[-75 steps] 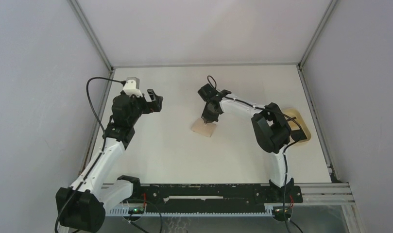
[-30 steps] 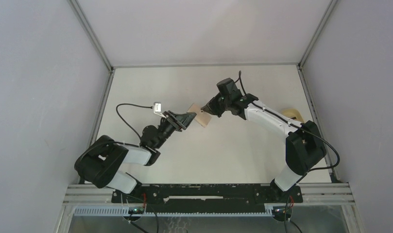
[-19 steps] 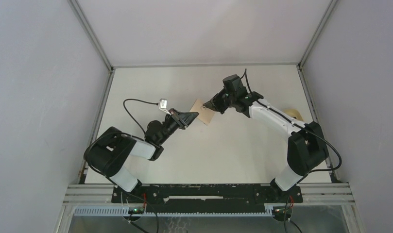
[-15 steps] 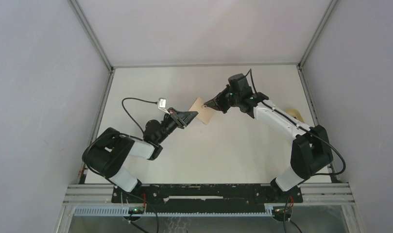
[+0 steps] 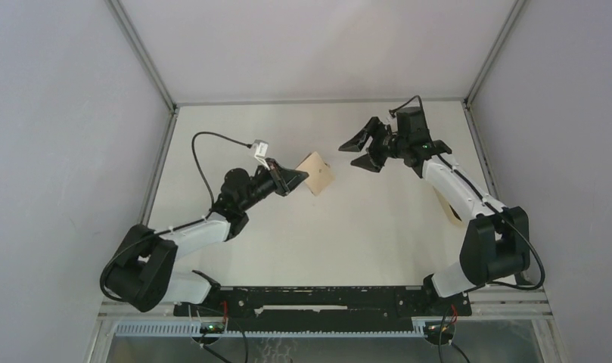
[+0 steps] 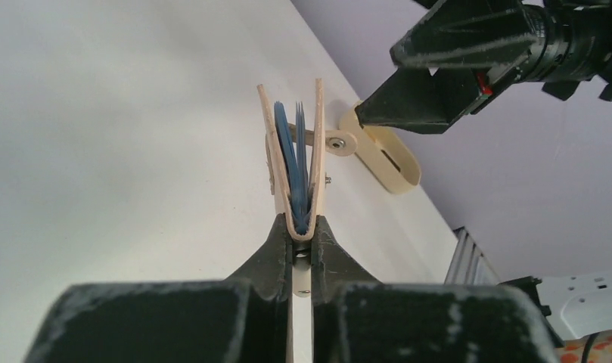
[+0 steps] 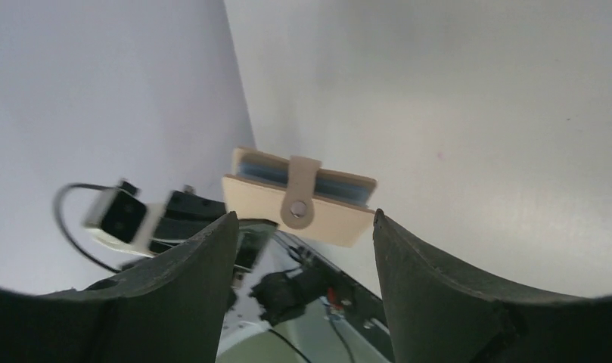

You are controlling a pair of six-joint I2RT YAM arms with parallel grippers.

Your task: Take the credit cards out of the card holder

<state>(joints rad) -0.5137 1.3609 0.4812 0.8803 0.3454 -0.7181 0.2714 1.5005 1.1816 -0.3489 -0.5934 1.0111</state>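
**A:** Where's the wallet?

**B:** The small flat tan card holder [image 5: 316,172] is up off the white table [image 5: 363,234]. The left gripper [image 5: 296,177] is clamped hard on its folded spine. Its mouth faces the right arm, and the tan snap strap [image 7: 296,198] hangs loose.

**A:** Cards?

**B:** Thin light-blue plastic sleeves [image 6: 291,162] are bound between the splayed leaves, edges showing. I can't pick out a black card.

**A:** Right side?

**B:** The right gripper [image 5: 346,153] is spread wide and carrying nothing. It's near the mouth, not touching. The tan oval tray [image 6: 389,155] lies beyond it.

**A:** Step?

**B:** Holder presented, I'd say, and no card drawn yet. Next, the right fingers need to line up with the holder and grip it, and then the left lets go.
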